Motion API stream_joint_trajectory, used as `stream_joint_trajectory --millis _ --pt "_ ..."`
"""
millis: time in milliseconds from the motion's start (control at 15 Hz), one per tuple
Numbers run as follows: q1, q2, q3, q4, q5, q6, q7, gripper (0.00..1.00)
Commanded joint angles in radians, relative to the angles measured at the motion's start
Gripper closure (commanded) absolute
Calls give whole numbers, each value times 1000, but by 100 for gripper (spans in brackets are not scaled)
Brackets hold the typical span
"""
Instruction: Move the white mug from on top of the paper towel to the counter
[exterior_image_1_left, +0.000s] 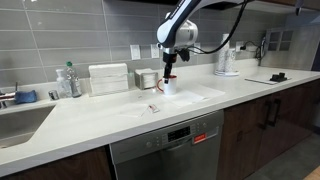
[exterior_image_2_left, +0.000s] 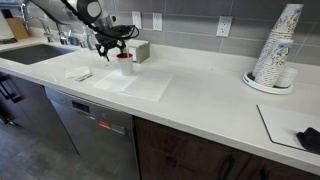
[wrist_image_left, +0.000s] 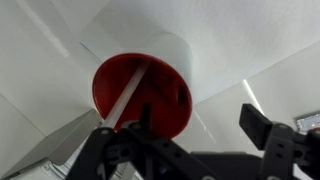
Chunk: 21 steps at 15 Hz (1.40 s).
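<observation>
The white mug (exterior_image_1_left: 170, 88) with a red inside stands upright at the far edge of the paper towel (exterior_image_1_left: 198, 96) on the counter (exterior_image_1_left: 110, 118). It shows in both exterior views; the mug (exterior_image_2_left: 125, 67) sits near the far corner of the towel (exterior_image_2_left: 152, 86). My gripper (exterior_image_1_left: 170, 74) hangs just above the mug (wrist_image_left: 150, 60) and is open. In the wrist view the left finger lies over the red inside and the right finger is outside, so the gripper (wrist_image_left: 203, 122) straddles the mug's wall. The handle shows on the left in the first exterior view.
A small box (exterior_image_1_left: 148, 78), a white box-shaped holder (exterior_image_1_left: 108, 77) and a clear bottle (exterior_image_1_left: 68, 80) stand behind along the wall. A small wrapper (exterior_image_2_left: 80, 73) lies by the towel. The sink (exterior_image_1_left: 20, 122), a faucet (exterior_image_1_left: 226, 60) and stacked cups (exterior_image_2_left: 275, 50) are farther off.
</observation>
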Motion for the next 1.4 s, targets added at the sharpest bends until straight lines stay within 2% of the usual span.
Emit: stream_joint_trajectory --millis 0,333,467,600,733,1333 --pt "-21 46 18 60 17 -57 -39 42" --pt "-22 63 8 84 5 -92 -22 82" --pt "-22 65 6 91 2 -105 -20 94" --pt "-22 66 5 95 0 -117 -18 97" --pt "-24 53 4 91 2 -129 -13 93" --pt "-67 -59 -27 120 20 -193 3 94"
